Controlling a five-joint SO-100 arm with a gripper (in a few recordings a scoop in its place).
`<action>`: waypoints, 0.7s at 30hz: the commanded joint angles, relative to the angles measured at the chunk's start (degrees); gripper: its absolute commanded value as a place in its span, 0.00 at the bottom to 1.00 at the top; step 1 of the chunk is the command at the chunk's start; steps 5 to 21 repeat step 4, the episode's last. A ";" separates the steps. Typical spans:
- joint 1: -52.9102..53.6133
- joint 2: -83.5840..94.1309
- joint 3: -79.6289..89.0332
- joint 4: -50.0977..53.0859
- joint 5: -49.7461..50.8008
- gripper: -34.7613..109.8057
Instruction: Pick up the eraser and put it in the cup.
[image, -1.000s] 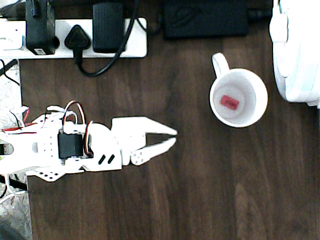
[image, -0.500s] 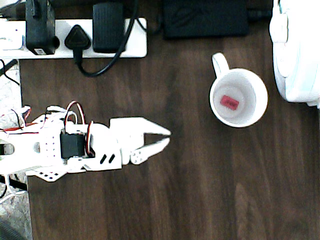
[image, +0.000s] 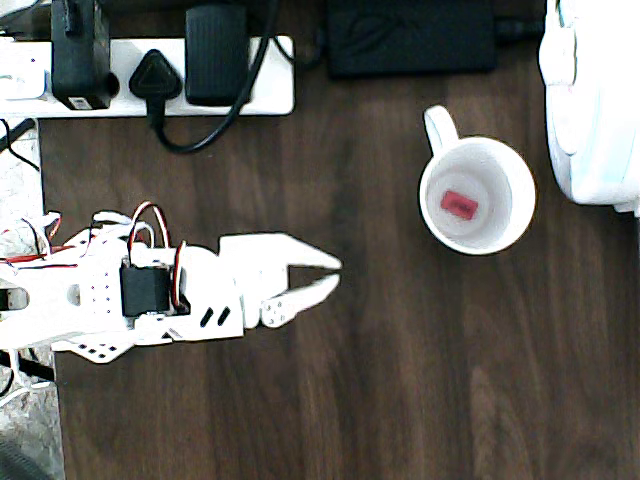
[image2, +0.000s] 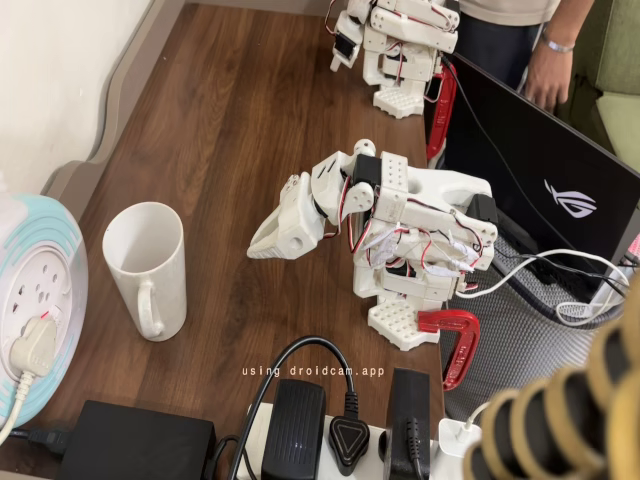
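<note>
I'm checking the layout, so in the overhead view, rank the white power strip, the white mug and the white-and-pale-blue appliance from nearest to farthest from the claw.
From the white claw:
1. White power strip with black plugs, above and left, along the top edge.
2. White ceramic mug holding the pink-red eraser, to the right and slightly up.
3. White-and-pale-blue appliance, far right edge, beyond the mug.

It looked like a home or hobby desk used as a robotics workbench: a dark brown wood-grain tabletop (image2: 220, 120) carried a white plastic power strip crowded with black plugs (image: 150, 75), a black rectangular power brick (image: 412, 38), a black laptop with a logo on its lid (image2: 540, 165), and a red metal clamp (image2: 455, 340) fixing the arm's base to the table edge
</note>
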 joint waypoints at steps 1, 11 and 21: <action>-0.26 0.97 0.88 1.49 -1.85 0.24; -0.26 0.97 0.88 1.49 -1.85 0.24; -0.26 0.97 0.88 1.49 -1.85 0.24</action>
